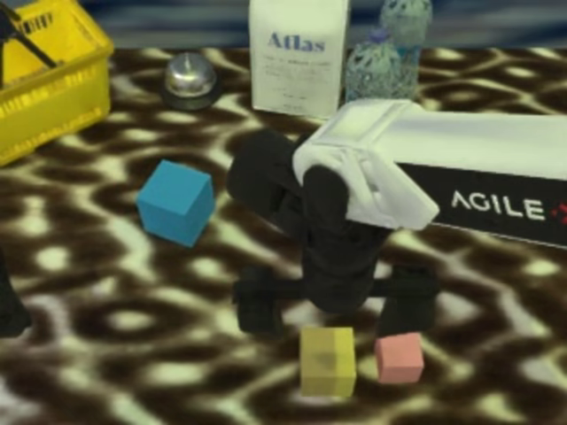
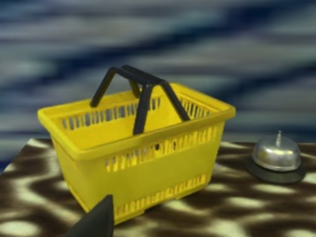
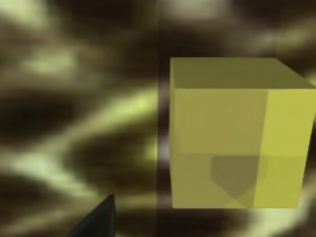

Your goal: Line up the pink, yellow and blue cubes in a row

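Note:
The yellow cube stands near the front edge of the table, and the smaller pink cube sits close on its right. The larger blue cube lies apart at the middle left. My right gripper hovers open just behind the yellow cube, its dark fingers spread wider than the cube. The right wrist view is filled by the yellow cube, with one fingertip beside it. My left arm is parked at the left edge, with one fingertip showing far off-centre.
A yellow basket with black handles stands at the back left, seen also as the basket in the left wrist view. A silver bell, a white Atlas carton and water bottles line the back.

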`<control>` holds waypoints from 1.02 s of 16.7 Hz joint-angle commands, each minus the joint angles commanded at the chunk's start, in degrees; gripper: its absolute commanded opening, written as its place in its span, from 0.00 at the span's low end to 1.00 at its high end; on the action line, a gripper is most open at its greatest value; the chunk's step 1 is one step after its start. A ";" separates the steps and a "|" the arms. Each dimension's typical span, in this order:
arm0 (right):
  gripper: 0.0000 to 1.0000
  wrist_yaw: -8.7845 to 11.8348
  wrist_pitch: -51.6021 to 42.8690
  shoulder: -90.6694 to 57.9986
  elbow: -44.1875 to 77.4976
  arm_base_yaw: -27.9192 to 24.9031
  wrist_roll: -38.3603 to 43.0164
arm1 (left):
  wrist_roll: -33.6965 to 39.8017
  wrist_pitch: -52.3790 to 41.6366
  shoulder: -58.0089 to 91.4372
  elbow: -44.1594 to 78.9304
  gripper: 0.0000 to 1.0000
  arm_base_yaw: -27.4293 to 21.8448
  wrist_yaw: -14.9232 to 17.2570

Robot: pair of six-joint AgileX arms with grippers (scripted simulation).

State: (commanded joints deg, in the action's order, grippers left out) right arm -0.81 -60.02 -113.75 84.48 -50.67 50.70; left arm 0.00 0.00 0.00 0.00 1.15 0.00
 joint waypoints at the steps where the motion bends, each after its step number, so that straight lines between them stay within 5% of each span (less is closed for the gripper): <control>1: 1.00 0.00 0.00 0.00 0.00 0.00 0.00 | 0.00 0.00 0.00 0.00 1.00 0.00 0.00; 5: 1.00 -0.71 1.00 1.52 -1.46 1.01 -1.04 | -0.09 -1.23 1.74 1.73 1.00 -0.45 0.12; 9: 1.00 -3.87 5.84 11.98 -8.74 5.37 -6.36 | -0.60 -8.05 12.48 12.37 1.00 -2.46 0.30; 17: 1.00 -9.23 24.51 56.05 -39.29 23.21 -25.15 | -2.50 -32.84 60.52 52.57 1.00 -8.72 0.16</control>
State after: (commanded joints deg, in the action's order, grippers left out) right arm -10.04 -35.51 -57.69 45.19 -27.46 25.55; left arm -2.50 -32.84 60.52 52.57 -7.57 0.16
